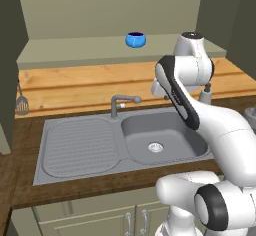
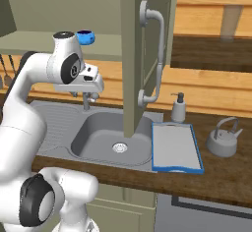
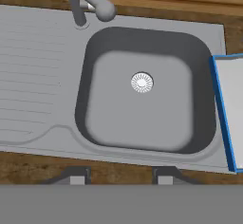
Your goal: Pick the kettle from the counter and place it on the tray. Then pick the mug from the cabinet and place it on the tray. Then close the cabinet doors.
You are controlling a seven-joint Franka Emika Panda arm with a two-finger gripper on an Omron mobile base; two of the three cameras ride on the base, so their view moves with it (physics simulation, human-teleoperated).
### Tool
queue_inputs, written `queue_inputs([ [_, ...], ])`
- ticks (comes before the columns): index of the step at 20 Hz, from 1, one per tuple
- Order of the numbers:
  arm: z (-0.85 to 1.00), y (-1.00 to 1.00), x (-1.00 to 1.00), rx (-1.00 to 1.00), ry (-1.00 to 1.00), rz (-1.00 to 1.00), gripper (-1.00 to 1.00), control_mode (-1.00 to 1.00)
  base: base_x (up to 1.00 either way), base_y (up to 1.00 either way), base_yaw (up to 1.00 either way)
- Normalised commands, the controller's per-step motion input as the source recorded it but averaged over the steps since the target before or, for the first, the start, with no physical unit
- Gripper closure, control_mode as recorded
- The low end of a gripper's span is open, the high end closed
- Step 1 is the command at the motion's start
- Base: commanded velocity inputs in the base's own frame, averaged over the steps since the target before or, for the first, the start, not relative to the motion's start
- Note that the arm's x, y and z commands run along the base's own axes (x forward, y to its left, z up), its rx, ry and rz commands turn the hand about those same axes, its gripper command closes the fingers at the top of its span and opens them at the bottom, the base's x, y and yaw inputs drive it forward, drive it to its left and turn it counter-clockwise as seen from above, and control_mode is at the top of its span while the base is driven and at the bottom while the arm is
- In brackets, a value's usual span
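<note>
So the pincer [image 3: 117, 180] hangs over the sink [image 3: 142, 123] basin, tips apart with nothing between them, looking straight down at the drain, so nothing's been picked up yet. Right of the sink the tray [image 2: 176, 147] sits bare on the worktop [image 2: 221, 177], probably parked close so both drops are short reaches. The kettle [image 2: 224, 138] stands upright further right of the sink, just beyond the tray and apart from it, handle up. The mug [image 1: 135, 39] is up on the cabinet [image 1: 75, 50] shelf above the sink, with the cabinet doors [image 2: 142, 54] swung open.
</note>
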Motion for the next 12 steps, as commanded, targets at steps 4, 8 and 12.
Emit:
queue_inputs([
  [4, 0.0, 0.0, -0.18, 0.0, -0.08, 0.0, -1.0, -1.0, 0.0, 0.0, 0.0],
  [8, 0.0, 0.05, -0.4, 0.03, -0.42, 0.02, -1.0, -1.0, 0.0, 0.0, 0.0],
  [12, 0.32, 0.11, -0.48, 0.13, -0.58, 0.0, -1.0, -1.0, 0.0, 0.0, 0.0],
])
